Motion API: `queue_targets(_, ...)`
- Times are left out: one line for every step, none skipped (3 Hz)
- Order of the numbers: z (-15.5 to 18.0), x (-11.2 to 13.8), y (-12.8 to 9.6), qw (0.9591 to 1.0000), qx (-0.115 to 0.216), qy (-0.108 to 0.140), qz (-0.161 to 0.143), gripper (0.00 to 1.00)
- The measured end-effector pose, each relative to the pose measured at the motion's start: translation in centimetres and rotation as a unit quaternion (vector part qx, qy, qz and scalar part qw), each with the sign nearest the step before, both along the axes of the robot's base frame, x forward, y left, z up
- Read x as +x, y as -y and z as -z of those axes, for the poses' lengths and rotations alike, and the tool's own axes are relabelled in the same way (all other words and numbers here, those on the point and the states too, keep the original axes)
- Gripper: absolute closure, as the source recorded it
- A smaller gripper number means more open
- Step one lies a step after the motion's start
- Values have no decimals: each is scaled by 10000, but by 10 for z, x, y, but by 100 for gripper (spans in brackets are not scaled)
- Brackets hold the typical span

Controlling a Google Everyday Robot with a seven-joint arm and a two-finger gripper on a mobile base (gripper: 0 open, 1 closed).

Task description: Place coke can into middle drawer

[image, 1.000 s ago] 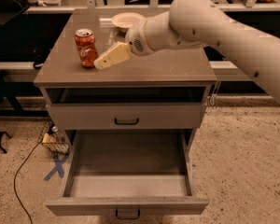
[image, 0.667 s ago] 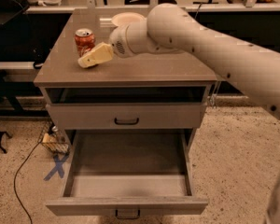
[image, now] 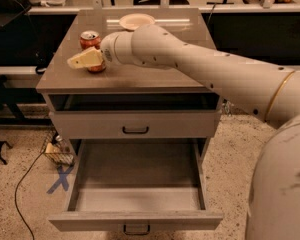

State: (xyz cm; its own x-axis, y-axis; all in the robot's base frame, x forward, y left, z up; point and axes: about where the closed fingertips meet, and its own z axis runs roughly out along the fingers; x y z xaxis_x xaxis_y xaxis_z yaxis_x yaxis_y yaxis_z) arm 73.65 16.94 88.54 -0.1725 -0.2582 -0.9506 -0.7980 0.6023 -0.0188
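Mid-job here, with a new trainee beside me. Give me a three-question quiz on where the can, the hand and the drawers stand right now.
1. True or false: the coke can sits inside the middle drawer.
2. Where is the hand? A) inside the open drawer B) over the cabinet top, right at the can C) out of view
3. Fill in: the shallower drawer above the open one is ____.
Key: 1 false; 2 B; 3 shut.
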Motion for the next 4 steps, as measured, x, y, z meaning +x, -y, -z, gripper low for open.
queue_targets(1,9,-21,9998,189,45,-48,19)
queue_targets(2,15,-41,9992,350,35,-175,41)
queue_targets(-2,15,-30,9989,454,113,-29,66)
queue_targets(-6,-13,-9,9987,457,231,14,89)
